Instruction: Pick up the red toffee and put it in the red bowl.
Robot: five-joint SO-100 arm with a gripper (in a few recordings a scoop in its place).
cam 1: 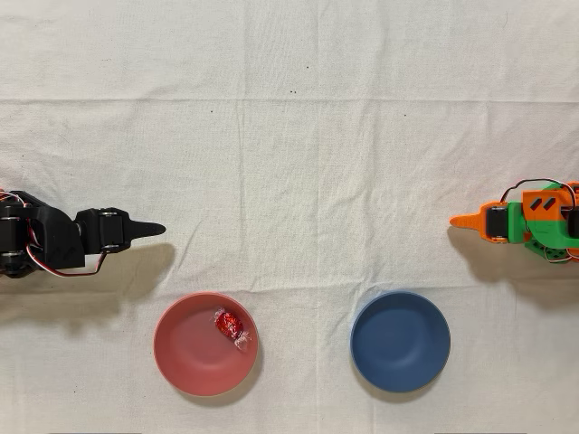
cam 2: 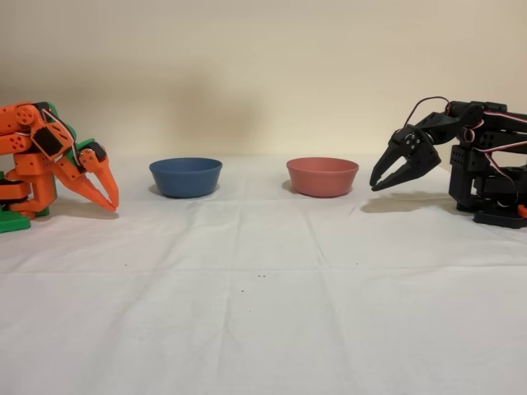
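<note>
The red toffee (cam 1: 228,323) lies inside the red bowl (cam 1: 185,362), toward its upper right, with a clear twisted end pointing to the rim. In the fixed view the red bowl (cam 2: 322,177) stands right of centre and its wall hides the candy. My black gripper (cam 1: 156,229) is drawn back at the left edge of the overhead view, above and left of the bowl and apart from it. Seen from the side, the gripper (cam 2: 375,186) hangs tip-down just right of the bowl, fingers together with nothing held.
A blue bowl (cam 1: 400,341) of the same size sits to the right of the red one in the overhead view. The idle orange arm (cam 1: 525,221) rests at the right edge. A white cloth (cam 1: 298,136) covers the table.
</note>
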